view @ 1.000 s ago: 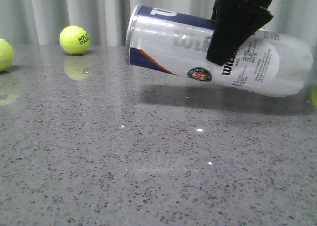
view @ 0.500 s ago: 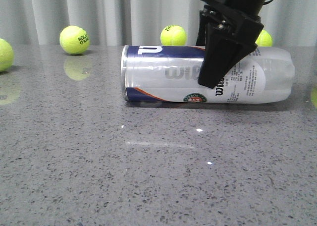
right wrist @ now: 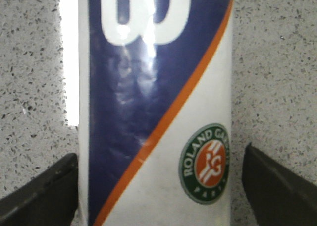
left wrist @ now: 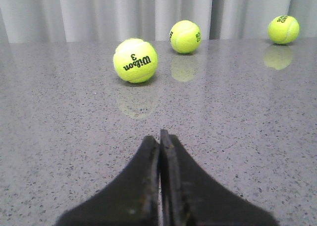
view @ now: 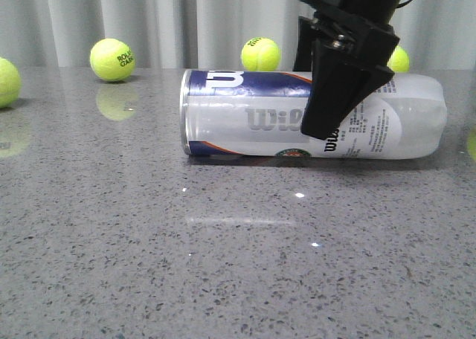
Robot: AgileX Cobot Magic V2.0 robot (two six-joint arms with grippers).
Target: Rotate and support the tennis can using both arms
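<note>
The tennis can point(view: 253, 116) lies on its side on the grey table point(view: 223, 265), metal rim to the left, navy panel on top. My right gripper point(view: 333, 112) comes down over its right half, one finger in front and one behind. In the right wrist view the can point(right wrist: 153, 87) shows its orange stripe and round emblem, and my right gripper point(right wrist: 159, 191) is open, with its fingers point(right wrist: 277, 186) a little off the can's sides. My left gripper point(left wrist: 159, 137) is shut and empty, low over bare table, and out of the front view.
Yellow tennis balls lie along the back edge by the curtain: one at far left point(view: 6, 81), one at left point(view: 112, 59), one behind the can point(view: 261, 53), one behind the right arm point(view: 399, 58). Three balls point(left wrist: 135, 60) lie ahead of the left gripper.
The can came down from a tilted hold in the air to lie flat on the table and has rolled a little, emblem now low on the front side. The right gripper came down with it.
</note>
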